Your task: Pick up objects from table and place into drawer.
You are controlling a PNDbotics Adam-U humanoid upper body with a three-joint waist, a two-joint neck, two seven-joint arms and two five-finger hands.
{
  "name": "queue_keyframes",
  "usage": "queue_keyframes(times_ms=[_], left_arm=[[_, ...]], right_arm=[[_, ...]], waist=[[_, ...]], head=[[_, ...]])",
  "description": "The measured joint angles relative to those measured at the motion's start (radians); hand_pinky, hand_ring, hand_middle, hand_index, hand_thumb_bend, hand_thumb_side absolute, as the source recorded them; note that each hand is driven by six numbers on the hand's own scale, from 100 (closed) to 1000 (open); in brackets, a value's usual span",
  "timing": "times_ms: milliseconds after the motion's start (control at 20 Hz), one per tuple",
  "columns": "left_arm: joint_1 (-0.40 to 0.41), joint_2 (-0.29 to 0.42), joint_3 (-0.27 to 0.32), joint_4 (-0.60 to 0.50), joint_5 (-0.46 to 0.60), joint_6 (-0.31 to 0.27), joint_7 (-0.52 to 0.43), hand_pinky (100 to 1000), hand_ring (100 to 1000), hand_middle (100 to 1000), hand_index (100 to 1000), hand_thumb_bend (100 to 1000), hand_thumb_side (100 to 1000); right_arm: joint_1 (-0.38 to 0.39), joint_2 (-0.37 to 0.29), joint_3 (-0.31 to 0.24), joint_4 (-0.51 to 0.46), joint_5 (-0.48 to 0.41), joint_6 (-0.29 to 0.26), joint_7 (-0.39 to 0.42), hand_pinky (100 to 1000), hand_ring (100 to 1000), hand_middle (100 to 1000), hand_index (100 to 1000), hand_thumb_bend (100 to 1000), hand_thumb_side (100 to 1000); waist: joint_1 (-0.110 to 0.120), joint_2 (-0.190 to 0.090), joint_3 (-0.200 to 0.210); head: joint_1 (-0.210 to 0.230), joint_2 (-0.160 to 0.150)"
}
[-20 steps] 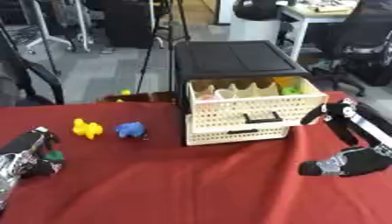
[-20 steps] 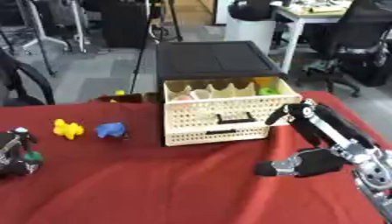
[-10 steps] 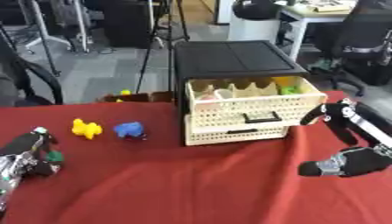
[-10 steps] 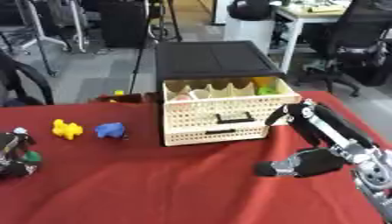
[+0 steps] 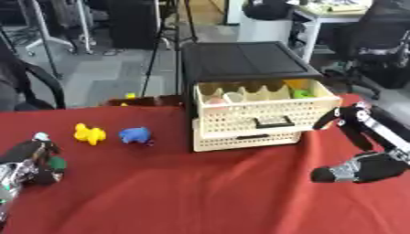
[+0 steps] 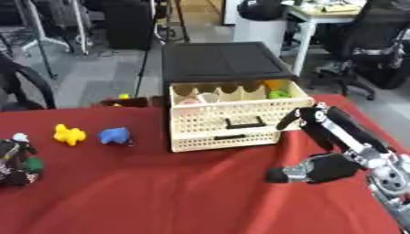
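Drawer [image 5: 262, 109] of the cream perforated cabinet [image 5: 240, 137] stands pulled out, upper of two, under a black top [image 5: 246, 59]. Inside, at the back, sit a green item [image 5: 303, 93], a yellow item [image 5: 294, 83], and pale rounded shapes [image 5: 224, 97] toward the left; what they are cannot be made out. The lower drawer [image 5: 250, 139] is closed.

Red cloth covers the table [image 5: 200, 192]. On it, left of the cabinet and well apart from it, lie a yellow toy [image 5: 89, 134] and a blue toy [image 5: 135, 135], just beside each other, yellow on the left. Neither is touched by a hand.

The right hand [image 6: 328, 151] hangs at the right side, just beside the open drawer's right front corner. Its fingers [image 6: 292, 119] are clearly bent, the upper ones reaching toward the drawer corner, the thumb [image 6: 282, 174] pointing left well above the cloth. It holds nothing. Whether a fingertip touches the drawer cannot be told.

The left hand [image 5: 28, 160] rests at the lower left edge on the cloth, near the yellow toy but apart from it. Its fingers are curled around something dark green [image 5: 54, 163], and a small pale blue-white bit [image 5: 40, 136] shows at its top.

A small yellow thing [image 5: 131, 96] shows beyond the table's far edge, behind the toys.
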Motion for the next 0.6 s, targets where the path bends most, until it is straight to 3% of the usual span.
queue_keyframes(times_ms=[150,300,600], left_arm=[[0.0,0.0,0.0,0.0,0.0,0.001,0.0,513,464,479,672,312,100],[0.0,0.0,0.0,0.002,0.0,0.004,0.003,487,392,389,570,261,100],[0.002,-0.002,0.0,0.002,0.007,0.01,0.022,464,341,319,499,194,100]], right_arm=[[0.0,0.0,0.0,0.0,0.001,-0.001,0.001,100,100,100,662,1000,648],[0.0,0.0,0.0,0.0,0.002,-0.002,0.001,100,100,100,662,1000,648],[-0.001,0.0,0.0,0.005,0.002,-0.002,0.002,100,100,100,662,1000,644]], waist=[[0.001,0.001,-0.001],[0.001,0.001,-0.001],[0.001,0.001,-0.002]], head=[[-0.001,0.0],[-0.003,0.0],[-0.003,0.0]])
